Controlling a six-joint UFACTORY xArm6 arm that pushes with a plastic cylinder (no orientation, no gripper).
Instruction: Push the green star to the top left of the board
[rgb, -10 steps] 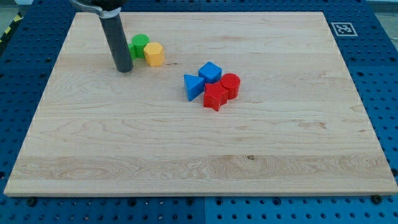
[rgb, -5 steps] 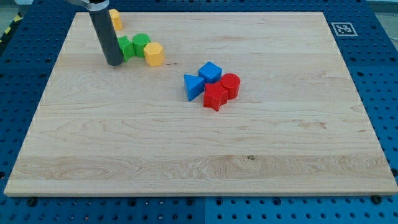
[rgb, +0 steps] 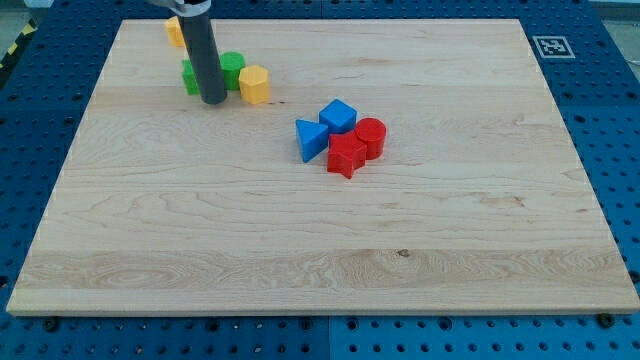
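Note:
The green star (rgb: 189, 77) lies near the board's top left, its right part hidden behind my rod. My tip (rgb: 213, 99) rests on the board just below and to the right of the star, in front of the gap between it and the green cylinder (rgb: 233, 68). The rod rises up out of the view's top. A yellow hexagonal block (rgb: 255, 85) sits right of the green cylinder, touching it.
Another yellow block (rgb: 174, 30) sits near the top left corner, partly behind the rod. In the middle, a blue triangular block (rgb: 311, 140), a blue cube (rgb: 339, 116), a red cylinder (rgb: 371, 135) and a red star (rgb: 346, 156) cluster together. A marker tag (rgb: 550, 46) is at the top right.
My tip went left, then came back right to sit below the green blocks. The green star has shifted slightly left; the green cylinder and yellow hexagon have nudged slightly right.

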